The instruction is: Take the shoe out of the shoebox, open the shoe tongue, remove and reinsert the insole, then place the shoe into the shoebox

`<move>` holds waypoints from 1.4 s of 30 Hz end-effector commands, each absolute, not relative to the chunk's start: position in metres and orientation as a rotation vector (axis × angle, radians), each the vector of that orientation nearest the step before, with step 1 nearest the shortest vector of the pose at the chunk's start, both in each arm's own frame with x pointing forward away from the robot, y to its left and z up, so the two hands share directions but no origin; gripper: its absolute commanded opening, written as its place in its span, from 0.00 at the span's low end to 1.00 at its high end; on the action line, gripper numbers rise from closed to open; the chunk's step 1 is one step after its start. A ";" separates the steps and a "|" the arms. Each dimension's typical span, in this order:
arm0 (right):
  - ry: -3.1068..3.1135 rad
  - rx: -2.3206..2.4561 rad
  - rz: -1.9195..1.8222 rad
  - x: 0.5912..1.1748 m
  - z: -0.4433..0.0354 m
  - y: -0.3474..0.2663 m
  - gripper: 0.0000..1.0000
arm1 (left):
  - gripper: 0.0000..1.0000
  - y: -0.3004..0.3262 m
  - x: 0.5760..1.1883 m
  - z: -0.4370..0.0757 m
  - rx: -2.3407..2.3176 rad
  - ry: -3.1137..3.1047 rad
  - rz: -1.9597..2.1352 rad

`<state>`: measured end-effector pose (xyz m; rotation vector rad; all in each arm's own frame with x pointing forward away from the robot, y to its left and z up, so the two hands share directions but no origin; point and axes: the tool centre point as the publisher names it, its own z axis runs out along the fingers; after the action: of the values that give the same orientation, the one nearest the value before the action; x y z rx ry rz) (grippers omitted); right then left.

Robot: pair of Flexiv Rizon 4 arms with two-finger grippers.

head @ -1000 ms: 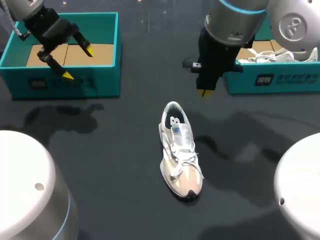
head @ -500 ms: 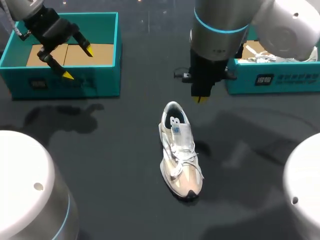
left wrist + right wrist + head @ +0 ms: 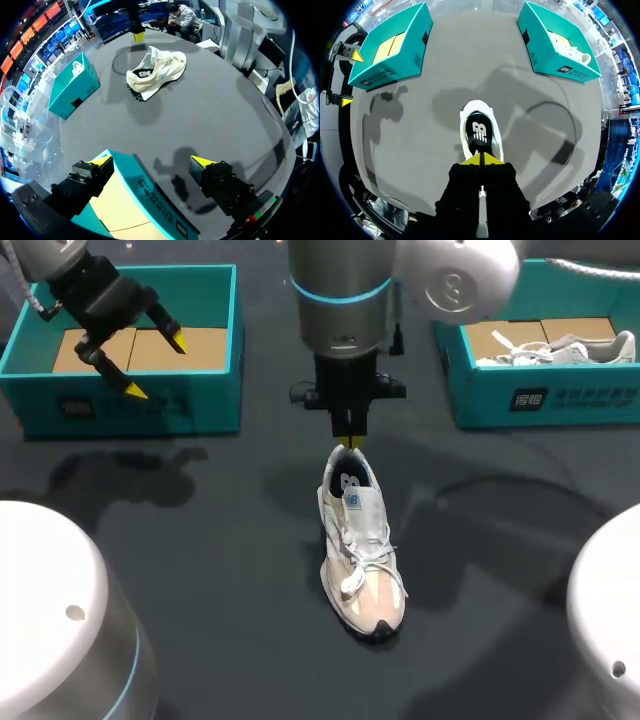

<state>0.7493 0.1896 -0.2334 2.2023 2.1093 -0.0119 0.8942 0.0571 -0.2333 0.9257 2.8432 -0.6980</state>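
Plainly the shoe lies near the middle of the table, heel toward the far edge. It looks light: soft upper, floppy tongue, stiffer sole; the heel collar seems the firm hold. Right gripper hangs over that heel, tips pressed together, empty. Left gripper is spread wide above the shoebox at the far left corner.
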 end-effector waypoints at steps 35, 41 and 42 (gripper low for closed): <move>1.971 2.019 -0.241 0.753 -0.339 0.176 0.00 | 1.00 0.057 0.895 -0.233 0.928 2.845 -0.695; 1.974 1.960 -0.276 0.757 -0.353 0.176 0.00 | 1.00 0.057 0.895 -0.233 0.928 2.845 -0.695; 1.972 1.952 -0.282 0.758 -0.355 0.176 0.00 | 1.00 0.057 0.895 -0.233 0.928 2.845 -0.695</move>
<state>0.7568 0.1690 -0.3462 1.9683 1.9819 -0.2589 0.8942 0.0571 -0.2334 0.9257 2.8432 -0.6980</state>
